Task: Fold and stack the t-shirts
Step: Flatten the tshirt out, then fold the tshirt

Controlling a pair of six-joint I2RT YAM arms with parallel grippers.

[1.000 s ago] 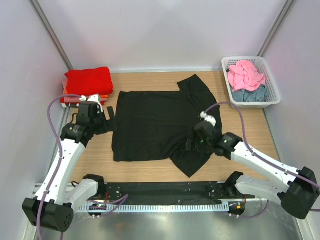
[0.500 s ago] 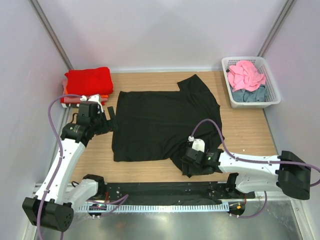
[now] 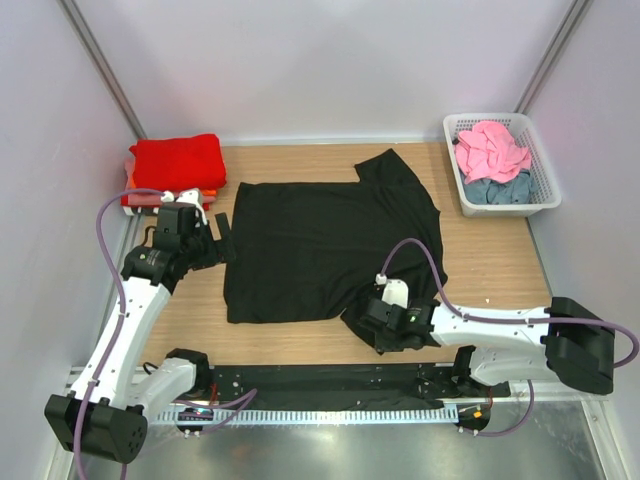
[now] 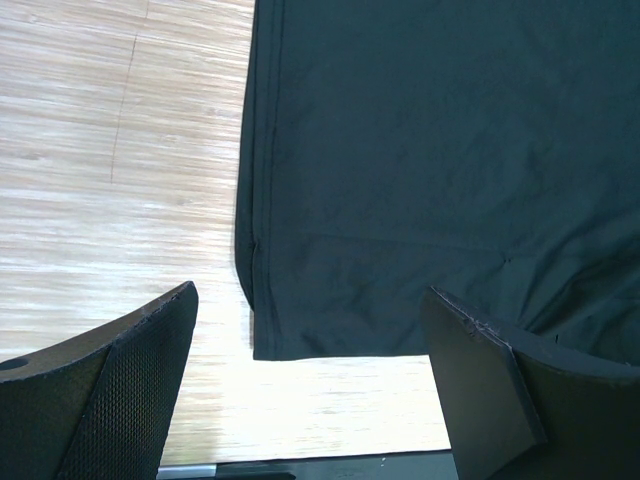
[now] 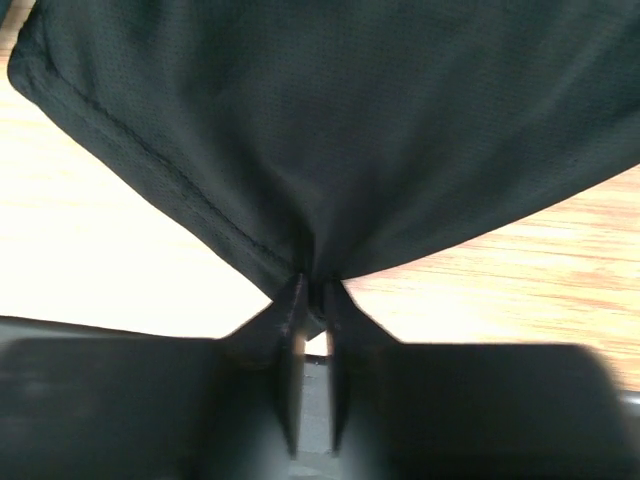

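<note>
A black t-shirt [image 3: 320,240] lies spread flat on the wooden table, one sleeve pointing to the back right and one to the near right. My right gripper [image 3: 373,326] is low at the near-right sleeve tip, shut on the black cloth [image 5: 330,120], which bunches between its jaws [image 5: 312,285]. My left gripper [image 3: 222,236] hovers open over the shirt's left edge. In the left wrist view, the shirt's hem corner [image 4: 270,340] lies between the wide-apart fingers of the left gripper [image 4: 311,296], untouched. A folded red t-shirt [image 3: 178,160] tops a stack at the back left.
A white lattice basket [image 3: 487,119] at the back right holds a crumpled pink t-shirt [image 3: 490,148] and a grey-blue one [image 3: 498,190]. Grey walls close in left, back and right. A black rail [image 3: 330,380] runs along the near table edge.
My right arm swung from over the shirt down to the near sleeve tip, and its gripper closed on the cloth. The left arm stayed still.
</note>
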